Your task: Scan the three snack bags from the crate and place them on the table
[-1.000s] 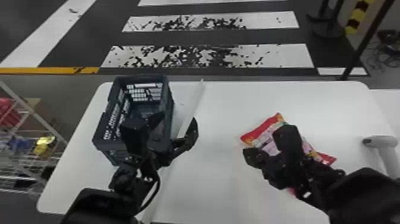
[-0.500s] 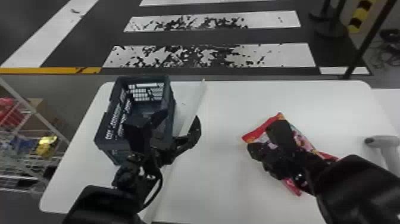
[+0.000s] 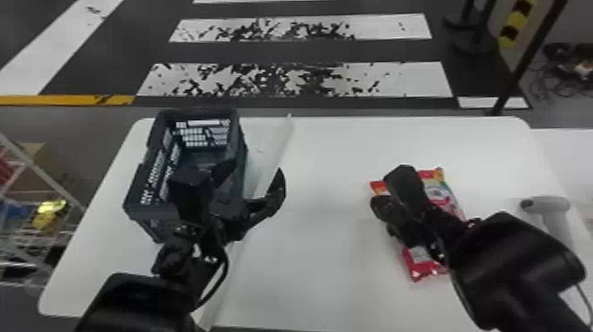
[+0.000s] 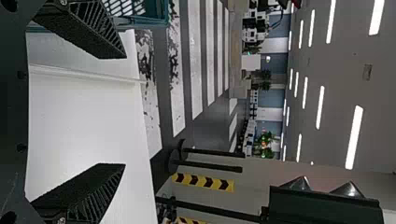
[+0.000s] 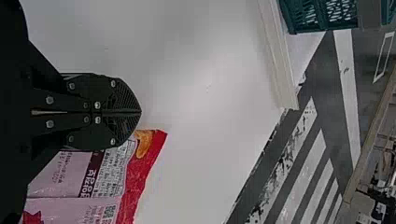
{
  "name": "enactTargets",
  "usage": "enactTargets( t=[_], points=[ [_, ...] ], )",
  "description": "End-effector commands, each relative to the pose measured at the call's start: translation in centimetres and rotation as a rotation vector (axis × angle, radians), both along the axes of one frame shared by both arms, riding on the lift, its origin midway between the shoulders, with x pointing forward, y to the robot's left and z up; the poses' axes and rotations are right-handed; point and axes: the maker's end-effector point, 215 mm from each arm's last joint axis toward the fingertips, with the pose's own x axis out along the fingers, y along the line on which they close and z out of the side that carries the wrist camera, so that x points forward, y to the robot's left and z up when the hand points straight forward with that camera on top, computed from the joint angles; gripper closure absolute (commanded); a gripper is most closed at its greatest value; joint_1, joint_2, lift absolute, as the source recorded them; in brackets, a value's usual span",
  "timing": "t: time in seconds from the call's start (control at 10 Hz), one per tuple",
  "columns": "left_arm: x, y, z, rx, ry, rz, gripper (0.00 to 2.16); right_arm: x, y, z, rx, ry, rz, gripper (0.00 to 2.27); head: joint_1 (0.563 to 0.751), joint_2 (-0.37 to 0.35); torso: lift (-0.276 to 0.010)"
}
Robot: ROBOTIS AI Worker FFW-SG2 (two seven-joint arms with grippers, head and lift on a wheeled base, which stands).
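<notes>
While the left end effector [image 3: 255, 169] stands open, the closed right end effector [image 3: 389, 189] is near a red-edged, pink-panelled snack bag [image 5: 93, 186].

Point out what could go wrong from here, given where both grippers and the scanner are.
The right gripper is shut with nothing visible between its fingertips, close by the snack bag; moving lower or sideways, it might shove or crush the bag.

The scanner sits near the right forearm in the head view, so an outward swing could knock it.

The left gripper, open, appears near the crate's side; lowering it there might catch the rim.
</notes>
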Motion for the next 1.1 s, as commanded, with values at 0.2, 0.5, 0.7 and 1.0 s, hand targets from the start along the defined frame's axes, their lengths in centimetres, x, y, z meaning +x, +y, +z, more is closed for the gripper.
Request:
enactTargets(
  t=[0.2,0.5,0.7,1.0],
  points=[
    [0.0,-0.1,0.0,0.000,0.001,-0.002,0.04,1.1,-2.1,0.2,-0.027,-0.012,-0.032,2.26,0.695,0.045,-0.062],
    [0.0,-0.1,-0.1,0.000,0.002,-0.002,0.04,-0.1,-1.0,0.3,0.002,-0.002,-0.014,2.26,0.695,0.034,-0.062],
    [-0.1,-0.1,-0.2,-0.001,0.007,-0.002,0.04,-2.0,-0.1,0.3,0.024,0.038,0.003,2.26,0.695,0.051,-0.062],
    [-0.1,0.0,-0.2,0.005,0.006,-0.004,0.04,-4.9,-1.7,-1.0,0.006,0.097,-0.005,2.26,0.695,0.054,-0.062]
  ],
)
